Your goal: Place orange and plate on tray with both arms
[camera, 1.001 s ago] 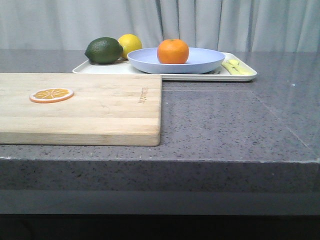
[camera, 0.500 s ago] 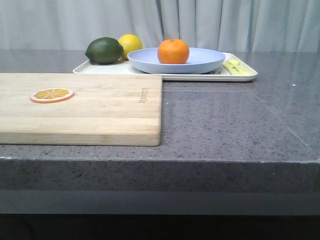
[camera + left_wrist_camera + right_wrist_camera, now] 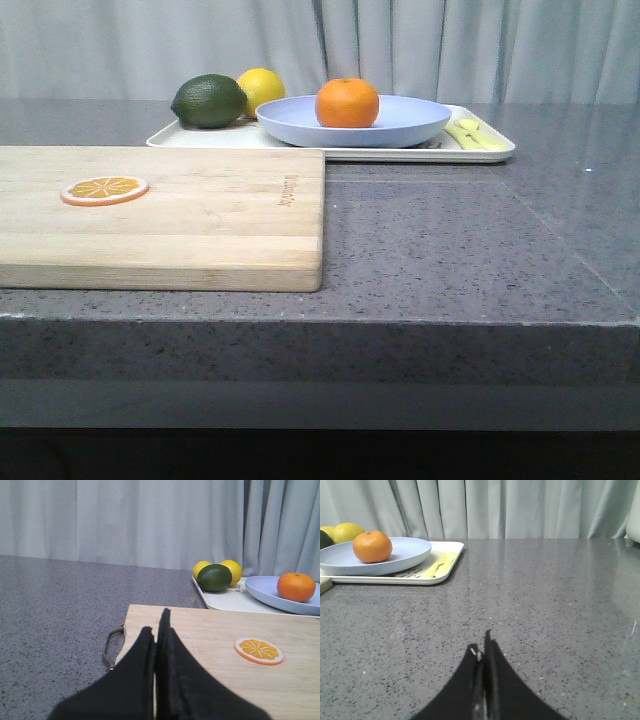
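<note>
The orange rests in the pale lavender-blue plate, and the plate stands on the cream tray at the back of the counter. From the wrists I see the same orange, plate and tray. My left gripper is shut with nothing in it, low over the near end of the wooden board. My right gripper is shut and empty over bare counter, well short of the tray. Neither gripper shows in the front view.
A wooden cutting board with a flat orange slice fills the front left. On the tray's left end lie a dark green avocado and a yellow lemon; pale yellow strips lie at its right end. Curtains hang behind.
</note>
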Robot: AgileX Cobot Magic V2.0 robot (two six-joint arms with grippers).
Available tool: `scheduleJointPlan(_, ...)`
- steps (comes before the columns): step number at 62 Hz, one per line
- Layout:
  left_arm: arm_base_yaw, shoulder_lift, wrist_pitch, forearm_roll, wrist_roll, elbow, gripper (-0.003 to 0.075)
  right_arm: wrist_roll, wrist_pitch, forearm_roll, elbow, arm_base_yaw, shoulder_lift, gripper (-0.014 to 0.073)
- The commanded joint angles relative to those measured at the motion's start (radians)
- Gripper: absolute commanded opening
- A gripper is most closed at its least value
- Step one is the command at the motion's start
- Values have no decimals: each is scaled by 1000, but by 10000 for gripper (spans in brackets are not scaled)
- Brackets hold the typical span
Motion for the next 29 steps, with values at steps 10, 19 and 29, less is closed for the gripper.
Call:
scheduleJointPlan(10,-5,-18,-83,1,-9,28,-20,-1,-80,5,-23,22,-19,-68)
scheduleJointPlan(19,-5,-18,-83,1,-9,28,-20,-1,-80,5,-23,19,-19,-68)
scheduleJointPlan(29,-5,-18,-83,1,-9,28,-20,-1,-80,5,-23,19,-19,-68)
